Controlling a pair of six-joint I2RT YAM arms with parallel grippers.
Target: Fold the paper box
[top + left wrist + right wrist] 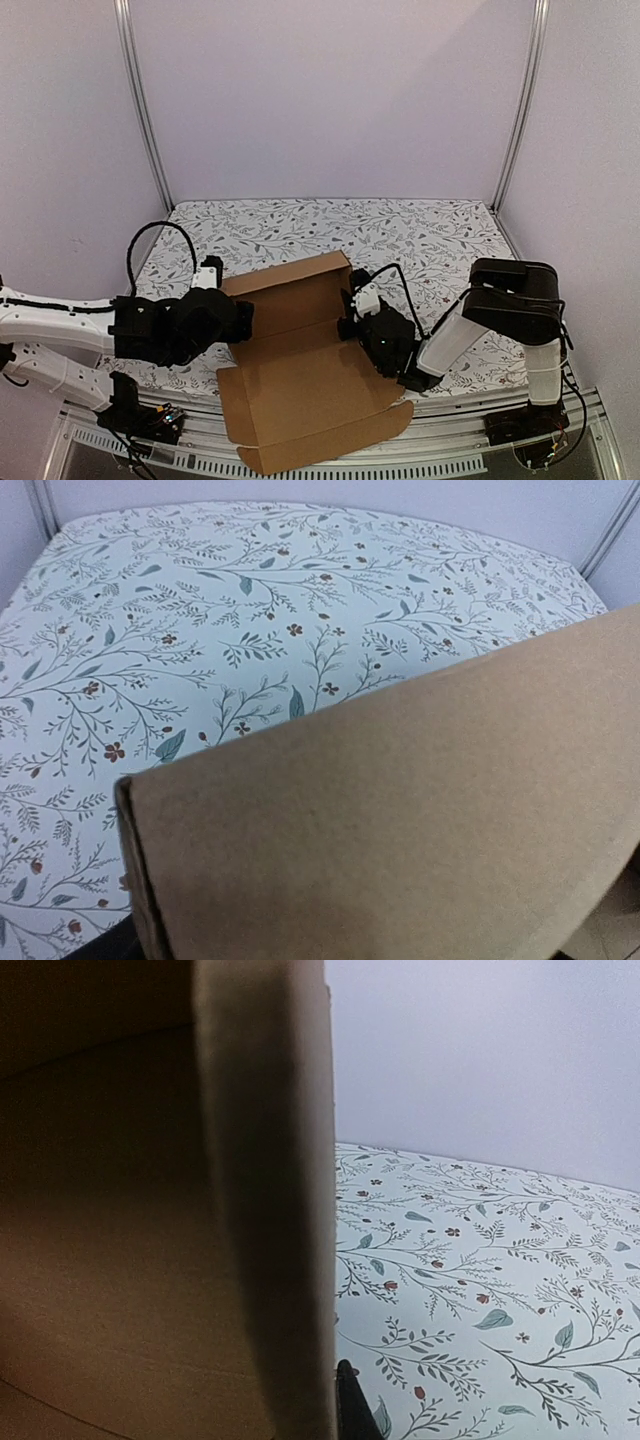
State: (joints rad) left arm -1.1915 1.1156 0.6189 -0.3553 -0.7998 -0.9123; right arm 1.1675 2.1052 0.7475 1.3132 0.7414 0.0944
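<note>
Left hand [238, 318]: at the 9 o'clock edge of the paper box [300, 380]. Its own camera showed dark fingertips either side of a brown panel filling the lower frame, so they were apart.

Right hand [350, 322]: at the box's 3 o'clock edge, closed on an upright side wall. Its wrist view showed one dark fingertip [346, 1400] just beside that wall, with the other hidden behind cardboard.

Count: one box, two hands, fingertips visible in both wrist views.

The box lay open mid-bench [430, 235] on the floral surface. Its back panel was raised toward 12 o'clock, and a rounded flap overhung the edge at 6 o'clock.

Only the overhead view gave the whole sheet and both hands. The wrist views gave blurred close-up cardboard with the floral pattern beyond. The box interior in the right wrist view was dark, its creases hard to make out.
</note>
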